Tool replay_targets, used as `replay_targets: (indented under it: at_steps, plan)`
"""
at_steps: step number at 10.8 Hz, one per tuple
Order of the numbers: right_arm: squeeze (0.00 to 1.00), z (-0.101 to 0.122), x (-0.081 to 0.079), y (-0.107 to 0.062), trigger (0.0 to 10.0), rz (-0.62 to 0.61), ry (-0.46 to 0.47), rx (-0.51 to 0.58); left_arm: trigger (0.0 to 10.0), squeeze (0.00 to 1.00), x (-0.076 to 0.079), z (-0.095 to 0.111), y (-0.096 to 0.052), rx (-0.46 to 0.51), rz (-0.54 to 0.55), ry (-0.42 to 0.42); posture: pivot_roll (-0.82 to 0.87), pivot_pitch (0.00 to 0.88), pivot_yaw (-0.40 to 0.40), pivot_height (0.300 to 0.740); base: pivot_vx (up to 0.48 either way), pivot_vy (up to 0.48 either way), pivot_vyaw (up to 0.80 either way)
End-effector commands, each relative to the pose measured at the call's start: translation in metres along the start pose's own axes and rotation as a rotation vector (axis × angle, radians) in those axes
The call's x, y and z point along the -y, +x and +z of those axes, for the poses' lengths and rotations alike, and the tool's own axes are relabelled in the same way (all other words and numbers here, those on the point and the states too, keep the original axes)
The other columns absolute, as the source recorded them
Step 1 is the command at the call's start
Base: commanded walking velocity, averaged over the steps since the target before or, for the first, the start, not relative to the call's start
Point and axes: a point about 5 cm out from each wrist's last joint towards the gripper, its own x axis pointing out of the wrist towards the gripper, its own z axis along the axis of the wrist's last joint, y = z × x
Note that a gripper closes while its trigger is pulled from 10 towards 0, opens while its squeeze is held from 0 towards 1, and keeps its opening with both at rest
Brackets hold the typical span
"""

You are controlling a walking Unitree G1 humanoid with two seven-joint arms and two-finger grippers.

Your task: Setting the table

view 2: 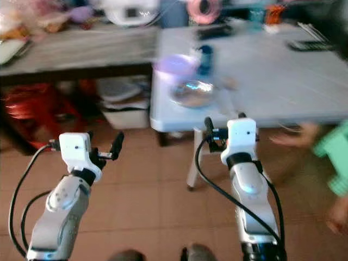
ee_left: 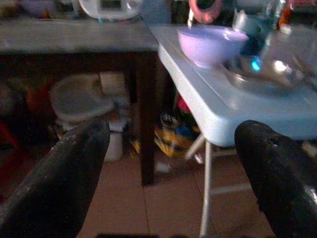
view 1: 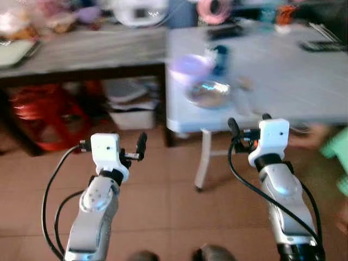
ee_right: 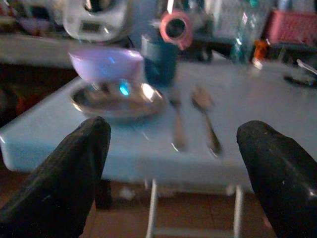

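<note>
The robot stands on a reddish tiled floor [view 1: 163,206] facing a light blue folding table [view 1: 304,81], with both arms raised in front of it and short of the table edge. The left gripper [ee_left: 168,163] is released, its 2 black fingers [ee_left: 59,173] spread wide with nothing between them, held over the floor beside the table's near left corner. The right gripper [ee_right: 173,168] is likewise released and empty, fingers [ee_right: 277,168] wide apart, aimed at the table's front edge. Near that left front corner of the table sits a shiny metal plate [ee_right: 118,100], and just behind it, touching or nearly so, a lilac bowl [ee_right: 105,63]. A dark blue cup [ee_right: 159,62] stands just beside the bowl, behind the plate. To the right of the plate lie 2 pieces of cutlery side by side on the bare tabletop: a utensil whose kind is too blurred to tell [ee_right: 177,124] and a spoon [ee_right: 205,116], both apart from the plate. A dark wooden table [view 1: 81,54] stands to the left, touching or close to the blue one, with clutter on top and a white tub [view 1: 130,111] and a red object [view 1: 43,117] underneath. A person's hand and something green show at the right, below the table edge
</note>
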Motion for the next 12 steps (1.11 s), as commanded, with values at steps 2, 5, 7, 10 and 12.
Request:
replay_targets:
  at_steps: [2,5,7,10,12]
  plan:
    - [0.0,0.0048,-0.0023,0.0019,10.0,0.007,0.003,0.02,10.0,0.0,-0.0014,0.0023,0.0008,0.005,0.01,0.017,-0.04,0.099,0.073,0.74,0.439,0.0,0.0]
    - [0.0,0.0024,-0.0045,0.0016,10.0,0.006,0.012,0.01,10.0,0.0,0.0001,0.0008,-0.0016,0.012,0.009,0.035,-0.03,0.1,0.074,0.74,0.0,0.0,0.0]
    - [0.0,0.0027,-0.0058,0.0027,10.0,0.01,0.017,0.014,10.0,0.0,-0.0015,0.0044,-0.0015,0.024,0.008,0.032,-0.02,0.097,0.076,0.74,0.159,0.0,0.0]
    - [0.0,0.0043,-0.0048,0.0013,10.0,-0.002,-0.01,0.026,10.0,0.0,0.0003,0.0073,-0.0003,0.037,-0.006,0.017,-0.03,0.099,0.083,0.74,0.401,0.0,0.0]
    - [0.0,0.003,-0.0031,-0.0002,10.0,-0.018,-0.008,0.02,10.0,0.0,0.0016,0.0065,-0.0001,0.035,-0.01,0.011,-0.03,0.099,0.079,0.74,0.454,0.0,0.0]
